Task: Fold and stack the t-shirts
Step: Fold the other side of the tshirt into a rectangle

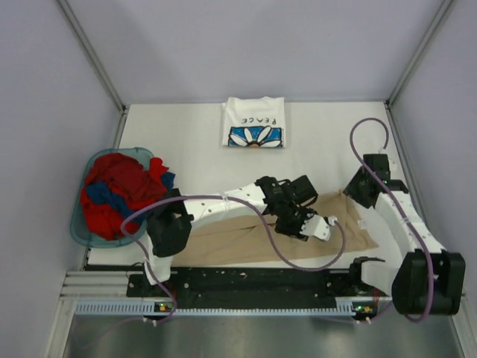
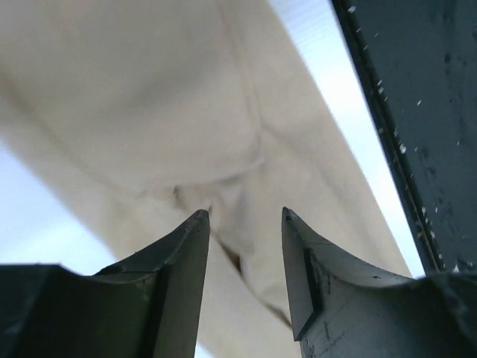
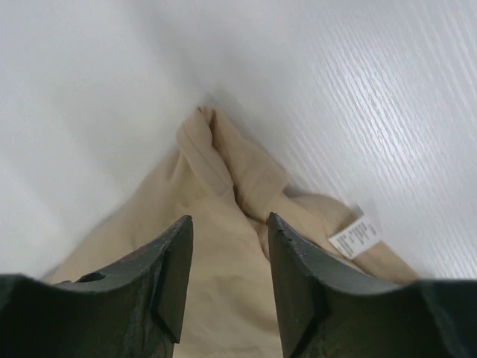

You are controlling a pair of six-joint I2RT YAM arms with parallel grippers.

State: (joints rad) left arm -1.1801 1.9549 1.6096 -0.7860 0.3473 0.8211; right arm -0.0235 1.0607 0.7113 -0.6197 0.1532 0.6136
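Judging by the layout, you are partway through: one white daisy-print shirt lies folded at the far side of the table, well beyond both grippers, while the tan shirt is spread under them along the near edge, not yet folded. Your left gripper hovers low over a wrinkled seam of that cloth, its fingers spread with fabric showing in the gap; nothing is pinched as far as you can see. Your right gripper is likewise spread, poised just short of a bunched corner of the tan shirt, a white label just to its right. Still to come: folding this shirt, stacking it, then the red and blue shirts heaped in the teal basket, far off to the left gripper's left.
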